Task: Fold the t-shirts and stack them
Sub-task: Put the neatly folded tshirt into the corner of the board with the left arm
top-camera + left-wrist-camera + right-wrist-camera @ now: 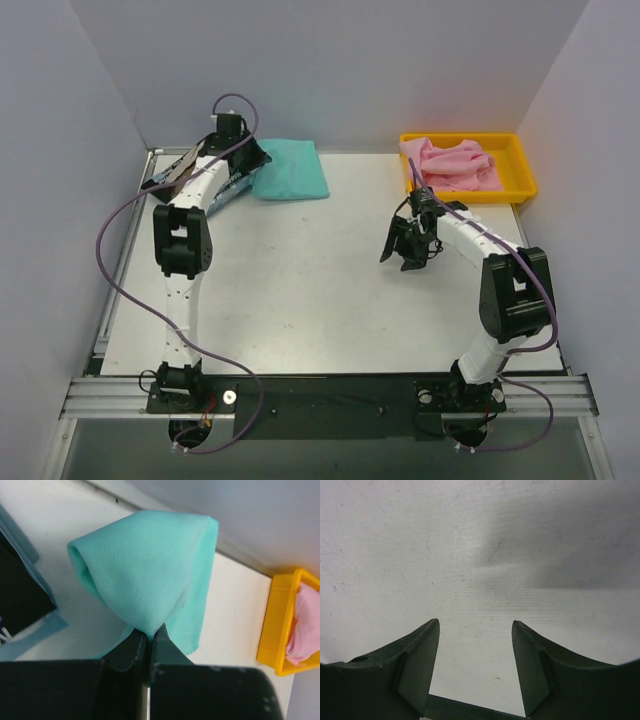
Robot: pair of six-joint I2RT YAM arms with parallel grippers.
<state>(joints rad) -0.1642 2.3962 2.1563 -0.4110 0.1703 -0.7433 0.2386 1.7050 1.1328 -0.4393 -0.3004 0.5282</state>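
The left end effector (149,636) is seen closed, with its jaws pressed together on a pinched fold of the teal-green t-shirt (292,168). The shirt lies folded at the far edge of the desk (320,290), left of centre. In the left wrist view the cloth is drawn up into a cone towards the jaws, so the layers beneath it are hidden. From above, this end effector is largely masked by its own wrist and cable. The black t-shirt (172,176) is found at the far left corner, just beside the teal one. Most of it is covered by the left arm, and only streaked patches and a blue edge can be made out; how it is folded cannot be told. The pink t-shirt (455,165) is bunched inside the yellow tray (524,165) at the far right corner, and it is cut off by the frame edge in the left wrist view. The right end effector (475,630) is held above bare desk with its fingers (417,665) well apart and nothing between them. Its height above the surface cannot be judged.
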